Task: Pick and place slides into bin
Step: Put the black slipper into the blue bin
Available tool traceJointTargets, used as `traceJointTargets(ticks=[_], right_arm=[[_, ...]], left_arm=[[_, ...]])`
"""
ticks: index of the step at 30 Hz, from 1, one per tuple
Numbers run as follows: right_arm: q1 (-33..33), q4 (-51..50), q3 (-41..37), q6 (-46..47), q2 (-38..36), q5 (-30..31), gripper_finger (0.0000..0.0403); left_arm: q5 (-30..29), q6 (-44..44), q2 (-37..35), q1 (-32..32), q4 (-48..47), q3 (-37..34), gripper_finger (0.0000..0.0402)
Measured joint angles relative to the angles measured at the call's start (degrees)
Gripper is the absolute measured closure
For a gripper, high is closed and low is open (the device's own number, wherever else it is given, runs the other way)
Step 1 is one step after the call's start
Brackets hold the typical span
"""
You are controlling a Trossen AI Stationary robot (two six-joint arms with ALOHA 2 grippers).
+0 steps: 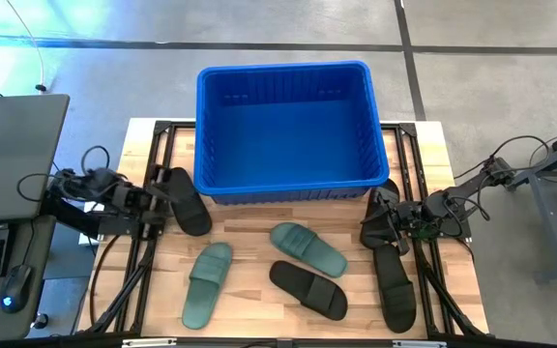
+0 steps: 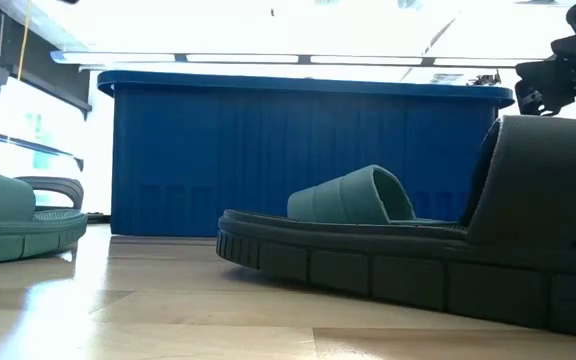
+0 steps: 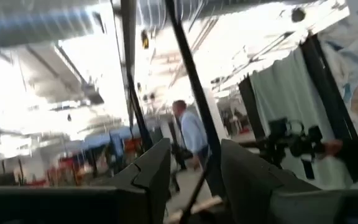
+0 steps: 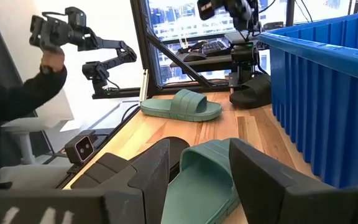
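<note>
1. The large bright blue slotted plastic bin [image 1: 288, 130] stands empty at the table's [image 1: 259, 319] far edge, within both arms' reach.
2. Six rubber slides [image 1: 307, 247] lie before it, none binned.
3. The left gripper [image 1: 167, 193] hovers spread over one black slide [image 1: 184, 203].
4. The right gripper [image 1: 383, 224], also spread, hangs above another black slide [image 1: 395, 280], grasping nothing.

No readable text, label, brand, number or sign appears on anything in any view.

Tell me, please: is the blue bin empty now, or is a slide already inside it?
Empty. In the high view the bin shows only its bare blue floor, and all six slides lie outside it on the table.
</note>
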Motion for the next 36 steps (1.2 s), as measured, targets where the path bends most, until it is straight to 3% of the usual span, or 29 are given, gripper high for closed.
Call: traceJointTargets(ticks=[9, 16, 20, 24, 28, 32, 36], right_arm=[[-0.1, 0.0, 0.0, -4.0, 0.0, 0.0, 0.0244], [-0.1, 2.9, 0.0, -7.7, 0.0, -0.5, 0.0249], [-0.1, 11.0, 0.0, -9.9, 0.1, -0.9, 0.0251], [-0.1, 19.9, 0.1, -3.9, 0.0, 6.4, 0.0251], [-0.1, 18.8, 0.7, 0.2, 0.1, 15.3, 0.0249], [-0.1, 14.9, 0.3, 0.8, 0.1, 15.2, 0.0244], [-0.1, 6.6, 0.3, 11.8, 0.1, 15.3, 0.0246]], left_arm=[[3.6, 3.9, 6.9, 0.0, -2.7, 7.2, 0.0275], [3.6, 5.3, 20.5, 0.0, -6.2, 14.3, 0.0275], [3.2, 10.5, 29.8, 0.0, -6.2, 19.5, 0.0275], [2.2, 13.1, 39.3, 0.0, -6.4, 24.9, 0.0275], [-0.2, 13.6, 46.8, 0.0, -9.8, 30.9, 0.0275], [-0.4, 13.5, 52.8, 0.0, -17.1, 36.8, 0.0275], [-0.3, 12.6, 56.4, 0.0, -20.2, 40.8, 0.0275]])
